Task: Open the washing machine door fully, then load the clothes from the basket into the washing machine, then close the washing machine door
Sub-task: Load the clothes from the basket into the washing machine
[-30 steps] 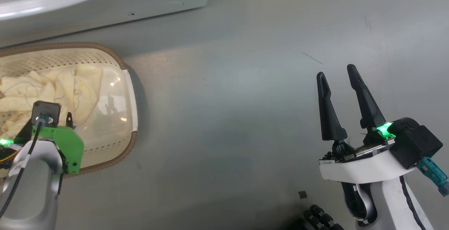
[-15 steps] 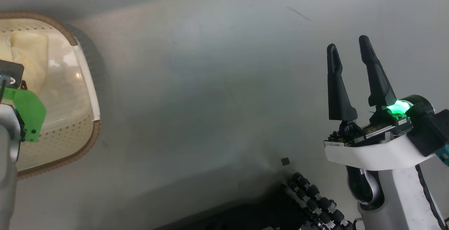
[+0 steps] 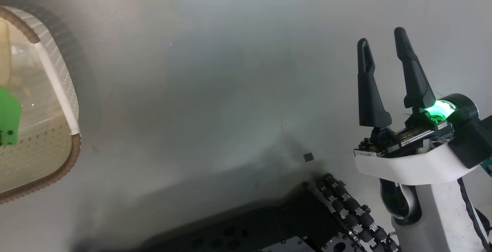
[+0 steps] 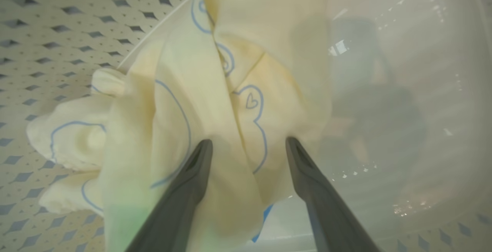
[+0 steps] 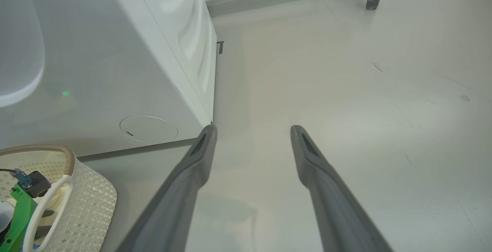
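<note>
Panning head view: over the last second my head camera has swung to the right. The basket (image 3: 50, 178) has slid to the far left edge and the washing machine's lower edge has dropped out of that view. I read this as the camera turning, not the basket moving.
Basket: it stands on the floor (image 3: 215, 90), just in front of the washing machine (image 5: 115, 52), as my right wrist view shows.
Green wrist mount (image 3: 7, 117): it sits over the basket at the left edge, further left in the head view than a second ago.
Left gripper (image 4: 249, 142): the fingers are spread wide and reach down into the basket, straddling a raised fold of fabric. The tips are at the cloth, but I cannot tell how hard they press. Nothing is clamped yet.
Clothes (image 4: 184, 102): the cream fabric with blue line prints is all in the basket, bunched against its perforated wall. I judge loading has barely begun. Next I would close on that fold and lift.
Door: I cannot confirm from these views that it is fully open.
Robot base (image 3: 269, 229): the dark base and its row of rollers have come into the bottom of the head view with the turn.
Right gripper (image 3: 381, 37): the fingers are apart and empty above bare floor, well apart from the basket. It sits a little higher in the head view than a second ago, moving while the left arm works.
</note>
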